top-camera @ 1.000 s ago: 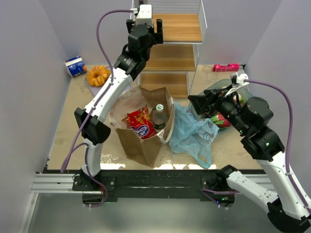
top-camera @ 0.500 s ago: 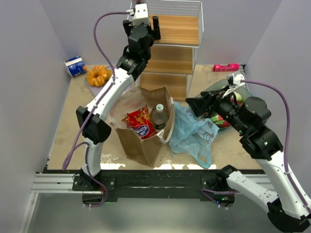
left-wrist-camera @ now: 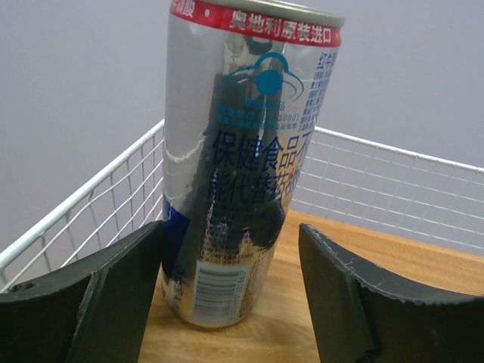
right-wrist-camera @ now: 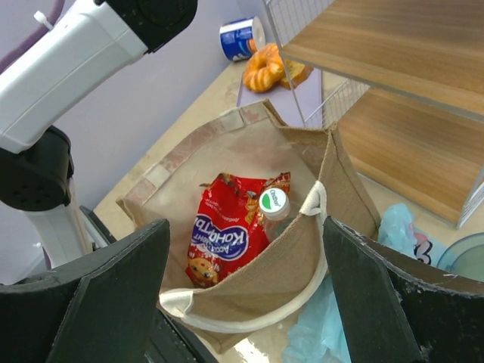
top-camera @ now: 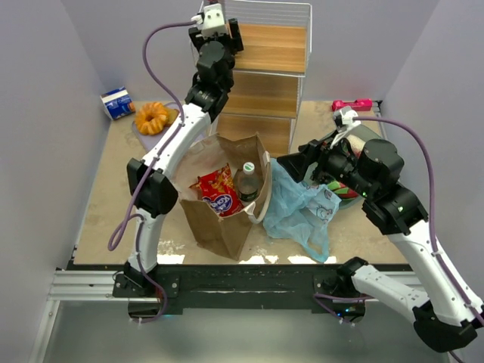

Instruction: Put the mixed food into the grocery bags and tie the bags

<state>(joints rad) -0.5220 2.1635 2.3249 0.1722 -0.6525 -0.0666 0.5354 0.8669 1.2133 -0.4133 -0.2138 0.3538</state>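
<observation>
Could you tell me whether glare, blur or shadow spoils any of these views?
Left wrist view: the shiny silver drink can with blue print mirrors a dark shape down its middle, though the print stays legible. Right wrist view: the red crinkly snack packet is sharp, without glare. Top view: even light, soft shadows.

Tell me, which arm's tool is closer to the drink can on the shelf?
Left. The left tool straddles the drink can; the right tool hangs over the blue plastic bag, well away.

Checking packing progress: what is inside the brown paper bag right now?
Inside the brown paper bag lie a red snack packet and a clear bottle with a green-white cap. Whatever sits beneath them is covered.
</observation>
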